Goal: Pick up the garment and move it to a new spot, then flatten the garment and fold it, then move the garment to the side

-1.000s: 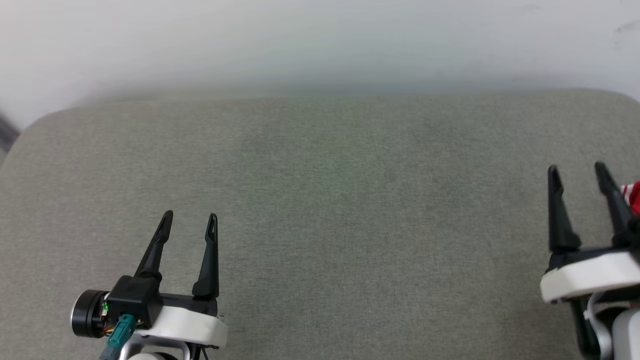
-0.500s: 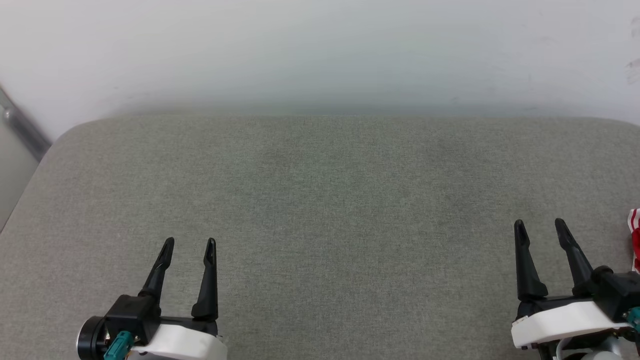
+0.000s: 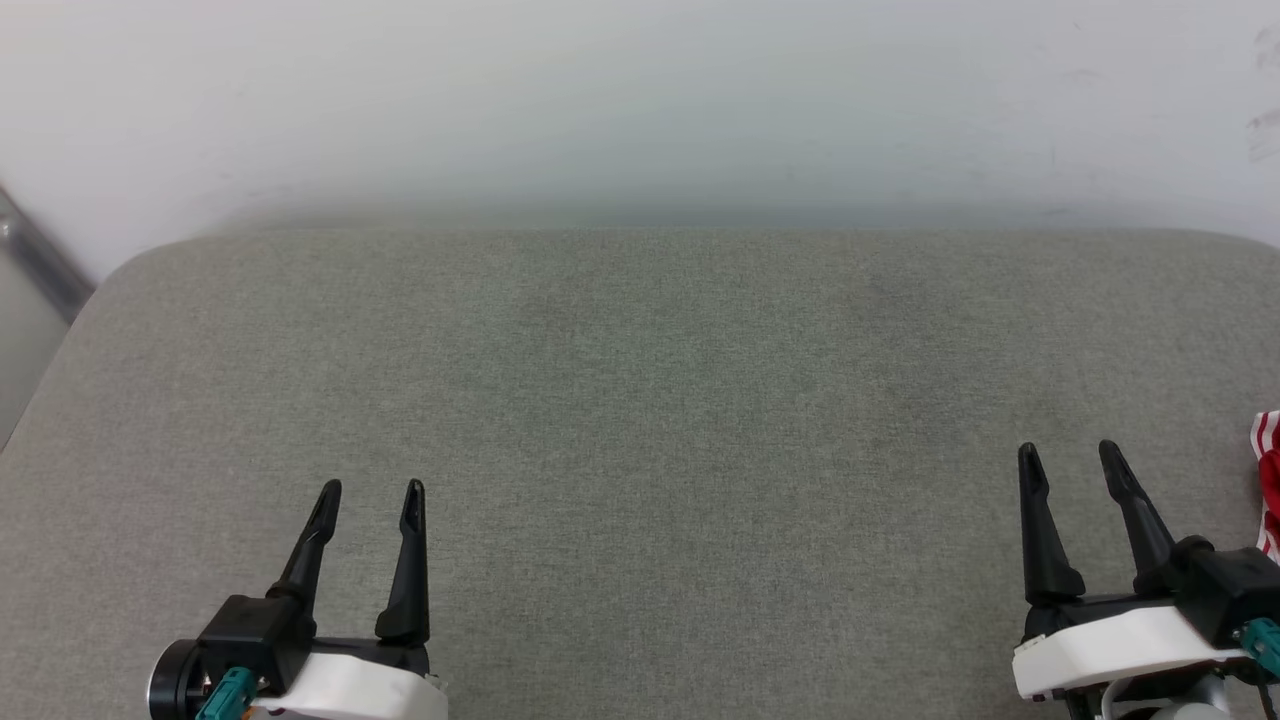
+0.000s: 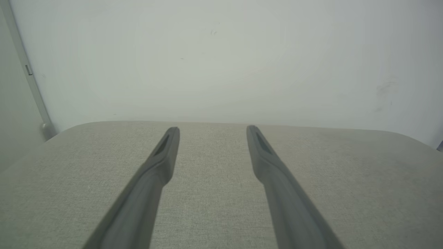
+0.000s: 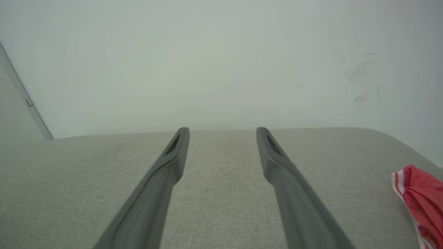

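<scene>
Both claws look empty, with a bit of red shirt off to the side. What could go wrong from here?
The shirt lies near the cushion's right edge, cut off in the head view, so a grab could miss or push it off. The open right gripper isn't touching it.

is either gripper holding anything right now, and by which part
Nothing is held. The left gripper and right gripper are both open and empty over the grey cushion; the garment lies apart, to the right gripper's right.

No writing, label, brand, number or sign can be read here. The visible edge of the garment [image 5: 420, 204] is plain red with striped trim.
</scene>
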